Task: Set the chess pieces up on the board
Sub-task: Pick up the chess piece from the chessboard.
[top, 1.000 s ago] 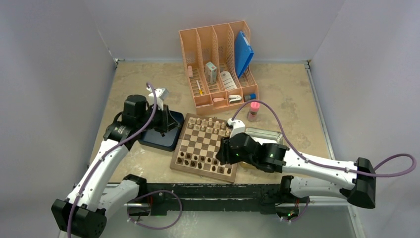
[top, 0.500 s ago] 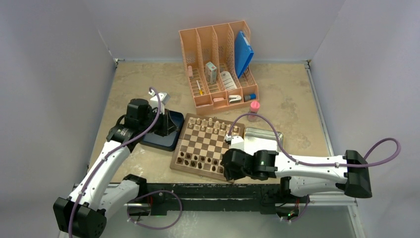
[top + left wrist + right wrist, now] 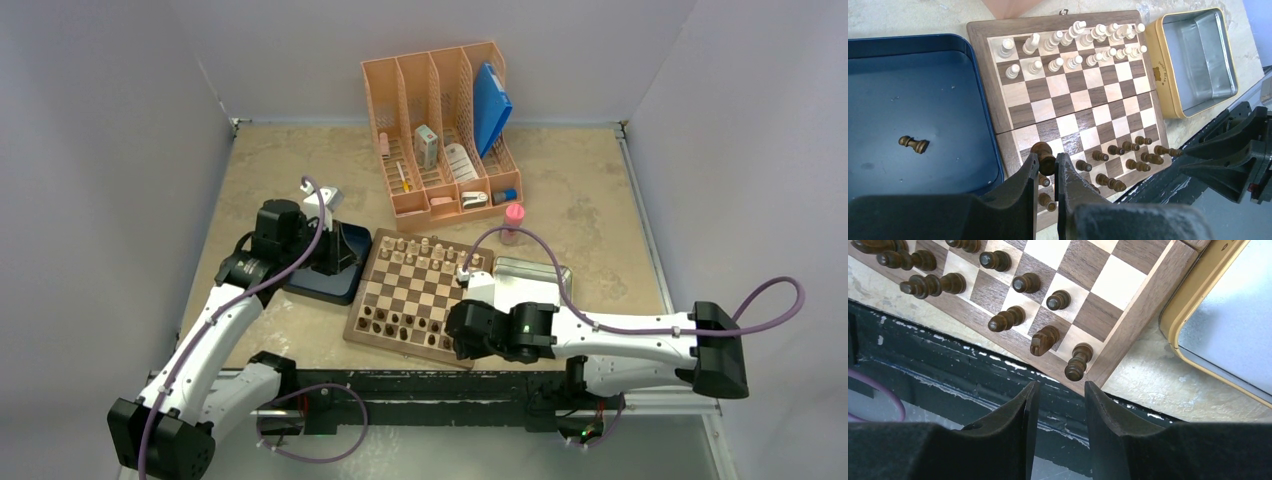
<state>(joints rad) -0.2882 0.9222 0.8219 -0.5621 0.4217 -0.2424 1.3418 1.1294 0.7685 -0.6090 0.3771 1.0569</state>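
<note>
Gripping one dark brown chess piece [image 3: 1043,156], my left gripper [image 3: 1047,172] hovers over the right edge of the blue tray, beside the board [image 3: 1048,19]. Other dark pieces [image 3: 1120,150] fill its near rows, and one dark pawn [image 3: 913,144] lies in the blue tray [image 3: 948,45]. My right gripper [image 3: 1061,387] hangs parted and empty off the near-right corner.

Top view high, looking down; wrist views close, angled down; all share board [image 3: 418,285].
</note>
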